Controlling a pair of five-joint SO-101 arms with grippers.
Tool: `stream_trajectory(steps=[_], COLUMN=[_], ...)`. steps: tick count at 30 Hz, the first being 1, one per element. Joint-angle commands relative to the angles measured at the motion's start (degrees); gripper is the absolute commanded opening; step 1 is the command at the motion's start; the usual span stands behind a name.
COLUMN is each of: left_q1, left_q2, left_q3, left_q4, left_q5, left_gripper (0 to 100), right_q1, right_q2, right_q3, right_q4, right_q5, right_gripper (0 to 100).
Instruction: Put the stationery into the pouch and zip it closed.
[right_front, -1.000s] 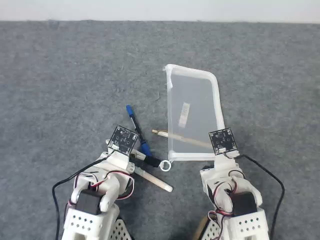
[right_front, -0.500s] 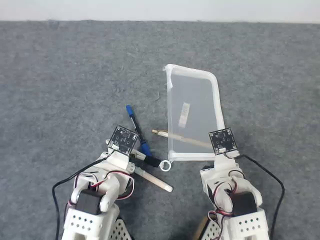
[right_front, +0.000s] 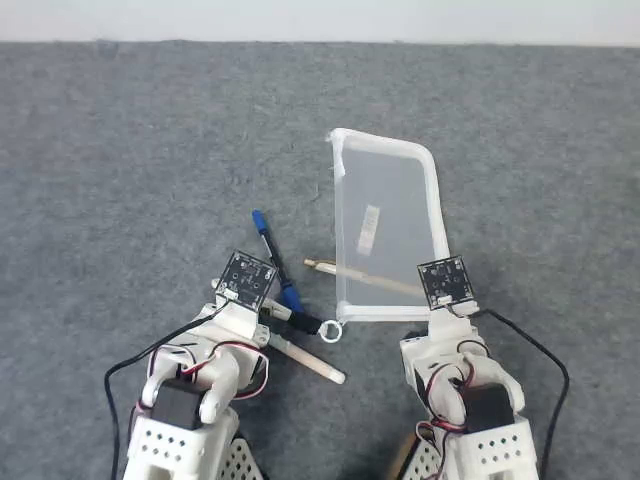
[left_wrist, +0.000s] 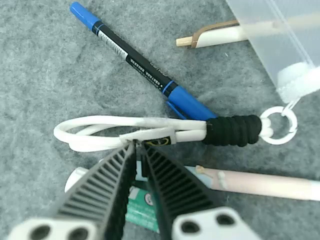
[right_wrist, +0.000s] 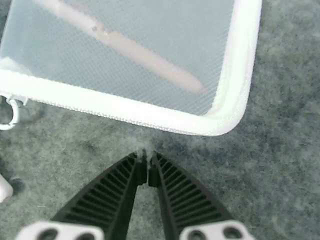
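Two robot arms sit side by side at the near edge of a grey, felt-like worktop (right_front: 120, 180). A translucent pouch (right_front: 395, 190) with white edging lies flat in front of them.

The left arm (right_front: 200, 385) is near the pouch, off its left side. The right arm (right_front: 465, 395) is just short of the pouch's near right corner.

The left pincer (left_wrist: 136, 146) has its ribbed black fingers together. Its tips are right at a white cord loop (left_wrist: 100, 122); whether they pinch the cord cannot be told. The cord runs through a black wrapped section (left_wrist: 232, 131) to a white ring (left_wrist: 278, 125), which hangs from the pouch's near left corner.

The right pincer (right_wrist: 148, 156) is also closed, holding nothing. Its tips are on the worktop close to the pouch's white near edge, not touching it.

Four pieces of stationery are in sight:
- A blue pen (right_front: 275, 258) lies slantwise just left of the pouch, fully outside it. Its lower end is close to the black wrapped section.
- A cream pen (right_front: 350, 273) crosses the pouch's near end and is seen through the clear wall. Its clip end sticks out past the left edge. Whether it lies inside or under the pouch cannot be told.
- A second cream pen (right_front: 310, 362) lies on the worktop nearer the left arm than the pouch. It is just beyond the ring from the pouch and well outside it.
- A green piece with a white cap lies under the left pincer.

A small pale label (right_front: 370, 228) shows on the pouch's middle.
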Motion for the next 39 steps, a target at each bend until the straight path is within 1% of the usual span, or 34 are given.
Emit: stream_trajectory(steps=[1, 9, 18, 22, 24, 27, 31, 33, 39], left_q1=[-0.18, -0.18, -0.18, -0.18, -0.18, -0.18, -0.18, -0.18, -0.18], left_q2=[-0.62, -0.62, -0.62, -0.62, -0.62, -0.62, -0.62, -0.62, -0.62], left_q3=[-0.84, -0.84, -0.84, -0.84, -0.84, -0.84, -0.84, -0.84, -0.84], left_q4=[0.26, 0.26, 0.26, 0.26, 0.26, 0.26, 0.26, 0.26, 0.26], left_q5=[0.7, 0.7, 0.7, 0.7, 0.7, 0.7, 0.7, 0.7, 0.7], left_gripper=[1, 1, 1, 1, 1, 1, 1, 1, 1], right_q1=[-0.13, -0.04, 4.35, 4.7, 4.53, 3.47, -3.12, -5.23, -6.37], right_q2=[-1.1, -1.1, -1.1, -1.1, -1.1, -1.1, -1.01, -1.01, -1.01], right_q3=[1.32, 0.88, -6.86, -9.23, -10.37, -11.43, -11.34, -11.43, -11.78], right_q4=[0.31, 0.22, 1.71, 1.63, -0.31, -2.15, 0.75, 1.63, 1.89], right_q5=[-0.35, -0.26, -0.35, -0.26, -0.26, -0.26, -0.44, -0.62, -0.62], right_gripper=[0.6, 0.6, 0.6, 0.6, 0.6, 0.6, 0.6, 0.6, 0.6])
